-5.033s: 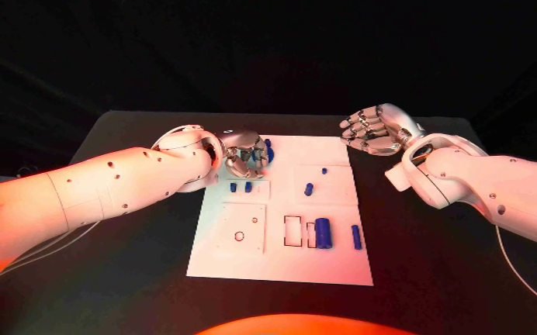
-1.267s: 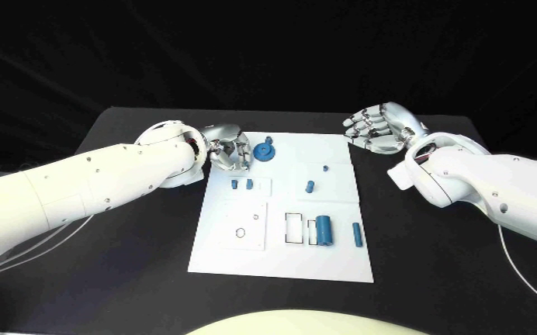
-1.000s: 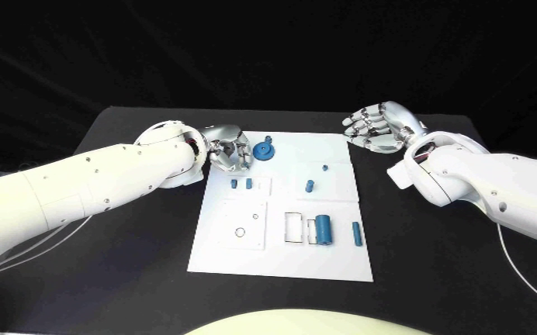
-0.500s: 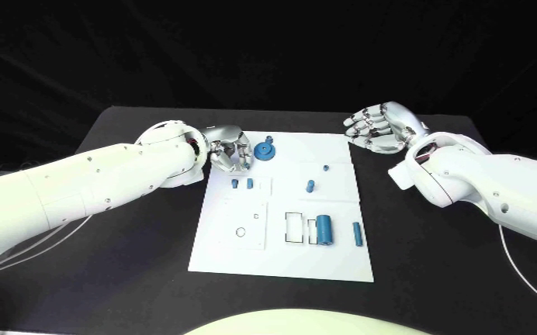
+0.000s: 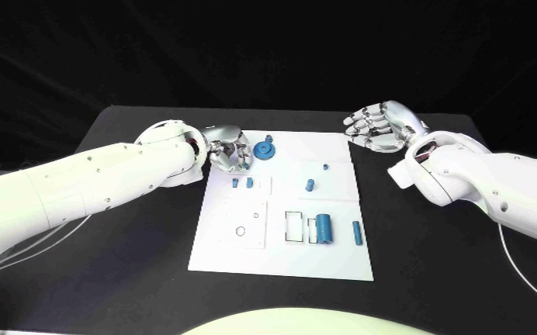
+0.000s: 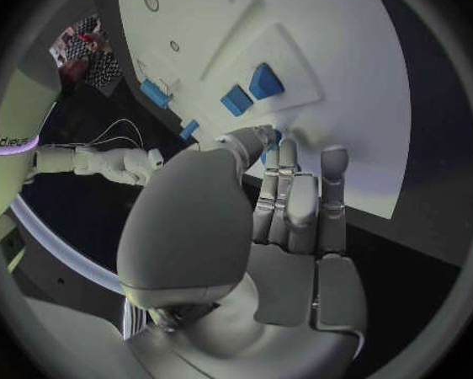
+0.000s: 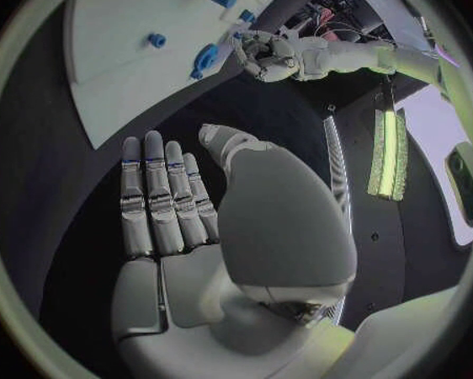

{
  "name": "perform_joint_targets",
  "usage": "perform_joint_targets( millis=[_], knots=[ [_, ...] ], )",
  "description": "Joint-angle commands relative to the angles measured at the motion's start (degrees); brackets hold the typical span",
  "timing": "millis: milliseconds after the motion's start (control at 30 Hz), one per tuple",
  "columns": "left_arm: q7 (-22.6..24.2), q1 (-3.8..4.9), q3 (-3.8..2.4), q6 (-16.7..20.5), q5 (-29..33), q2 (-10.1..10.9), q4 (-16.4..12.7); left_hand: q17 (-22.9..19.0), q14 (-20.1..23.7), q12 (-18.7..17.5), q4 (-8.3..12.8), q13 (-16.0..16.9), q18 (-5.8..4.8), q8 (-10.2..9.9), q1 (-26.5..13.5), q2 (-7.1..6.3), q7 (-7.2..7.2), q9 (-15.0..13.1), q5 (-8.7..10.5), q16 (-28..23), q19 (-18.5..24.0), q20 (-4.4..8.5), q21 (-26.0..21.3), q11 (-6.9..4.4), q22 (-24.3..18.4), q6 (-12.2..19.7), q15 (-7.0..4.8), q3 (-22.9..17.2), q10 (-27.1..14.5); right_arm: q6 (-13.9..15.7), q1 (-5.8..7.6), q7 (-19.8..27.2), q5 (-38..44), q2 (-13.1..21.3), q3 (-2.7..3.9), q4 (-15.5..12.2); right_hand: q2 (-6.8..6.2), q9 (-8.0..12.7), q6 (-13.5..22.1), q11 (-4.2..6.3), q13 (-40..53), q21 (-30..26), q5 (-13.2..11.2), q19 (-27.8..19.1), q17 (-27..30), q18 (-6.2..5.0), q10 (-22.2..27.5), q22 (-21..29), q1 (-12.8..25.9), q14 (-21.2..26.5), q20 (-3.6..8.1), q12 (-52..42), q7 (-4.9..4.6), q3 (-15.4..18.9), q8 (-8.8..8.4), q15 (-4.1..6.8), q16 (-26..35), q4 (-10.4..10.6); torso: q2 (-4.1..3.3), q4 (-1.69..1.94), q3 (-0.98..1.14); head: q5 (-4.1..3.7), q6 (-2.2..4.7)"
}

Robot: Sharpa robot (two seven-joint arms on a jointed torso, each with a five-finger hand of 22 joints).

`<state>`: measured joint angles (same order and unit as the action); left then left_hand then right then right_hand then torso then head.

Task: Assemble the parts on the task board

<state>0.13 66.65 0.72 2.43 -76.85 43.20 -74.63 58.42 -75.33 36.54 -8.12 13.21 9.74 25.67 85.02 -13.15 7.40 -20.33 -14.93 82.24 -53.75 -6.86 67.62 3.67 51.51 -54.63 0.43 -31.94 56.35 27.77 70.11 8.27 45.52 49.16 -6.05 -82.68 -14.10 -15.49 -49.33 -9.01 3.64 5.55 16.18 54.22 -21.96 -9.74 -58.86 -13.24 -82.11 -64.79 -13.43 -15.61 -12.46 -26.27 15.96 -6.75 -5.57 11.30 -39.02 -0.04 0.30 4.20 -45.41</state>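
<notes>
The left hand [image 5: 230, 150] hovers at the far left corner of the task board [image 5: 280, 265], its fingers curled loosely inward with a small blue part held between their tips; in the left wrist view the fingertips [image 6: 282, 153] lie together just above the board's edge, and whether they touch it cannot be told. Just beside that hand sits the round blue part [image 5: 265, 150], a disc-like piece with a small knob at its far side. Nearer the robot lie two small blue blocks [image 5: 242, 183] side by side, then a short peg [image 5: 310, 186] and a tiny stud [image 5: 324, 167] toward the board's right. Along the near right part stand a thick blue cylinder [image 5: 324, 229] next to two empty rectangular slots, and a slim blue pin [image 5: 357, 233] beside it.

The right hand [image 5: 379, 127] is held off the board's far right corner, released, fingers loosely curled and side by side, palm facing the board.

The parts look like rigid, light plastic, probably smooth enough to slip from metal fingertips. The disc is best pinched across its rim or by the knob; the cylinder and pin across their middles, where they would not roll away. The small blocks offer little to hold and sit close together, so fingers need to come from above.

The board lies flat with black table [image 5: 134, 257] open all round it; the left forearm [image 5: 101, 184] crosses the table's left side, leaving the near and right sides free for approach
</notes>
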Motion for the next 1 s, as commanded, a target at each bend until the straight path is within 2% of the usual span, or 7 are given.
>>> perform_joint_targets(
  millis=[33,633,1000],
  knots=[
    [0.5,-0.14,0.07,-1.2,-0.3,-0.1,0.0,0.0,-0.1,-0.4,0.5,-0.1,-0.48,0.2,-0.5,0.25,-0.07,-0.1,0.13,0.2,-0.1,0.08,0.1,-0.12,0.1,-0.6,-0.13,0.0,0.5,-0.1,-0.04,0.5,0.3,0.0,0.03,0.0,0.08,0.0,-0.4,-0.14,0.0,-0.3,0.1,-0.4,0.1,-0.69,-0.2,0.1,0.5,0.3,-0.14,0.3,-0.22,-0.3,-0.23,-0.02,0.3,0.0,0.01,-0.02,-0.02,0.04,-0.03],
    [0.0,-0.17,0.12,-1.8,0.0,-0.2,0.1,-0.1,0.0,-0.5,0.5,-0.1,-0.47,0.1,-0.5,0.33,-0.10,-0.1,0.19,0.2,-0.1,0.11,0.1,-0.15,0.1,-0.8,-0.18,0.0,0.7,-0.1,-0.05,0.5,0.3,0.0,0.03,0.0,0.05,0.0,-0.4,-0.14,0.0,-0.4,0.0,-0.4,0.1,-0.69,-0.2,0.1,0.6,0.4,-0.16,0.4,-0.23,-0.4,-0.25,-0.03,0.4,0.0,-0.01,-0.03,-0.01,-0.08,-0.06],
    [-1.5,-0.17,0.22,-2.7,-0.2,-0.3,0.5,-0.5,0.2,-1.4,0.6,-0.3,-0.46,-1.1,-0.9,0.22,0.13,0.2,0.21,0.1,0.2,0.13,-0.1,0.10,0.0,0.0,-0.03,0.0,0.8,-0.1,-0.05,0.5,0.2,0.0,0.03,0.0,0.04,0.0,-0.4,-0.15,0.0,-0.4,0.0,-0.4,0.1,-0.69,-0.2,0.1,0.6,0.4,-0.17,0.4,-0.23,-0.4,-0.26,-0.04,0.4,0.0,-0.01,-0.03,-0.02,-0.06,-0.10]
  ],
)
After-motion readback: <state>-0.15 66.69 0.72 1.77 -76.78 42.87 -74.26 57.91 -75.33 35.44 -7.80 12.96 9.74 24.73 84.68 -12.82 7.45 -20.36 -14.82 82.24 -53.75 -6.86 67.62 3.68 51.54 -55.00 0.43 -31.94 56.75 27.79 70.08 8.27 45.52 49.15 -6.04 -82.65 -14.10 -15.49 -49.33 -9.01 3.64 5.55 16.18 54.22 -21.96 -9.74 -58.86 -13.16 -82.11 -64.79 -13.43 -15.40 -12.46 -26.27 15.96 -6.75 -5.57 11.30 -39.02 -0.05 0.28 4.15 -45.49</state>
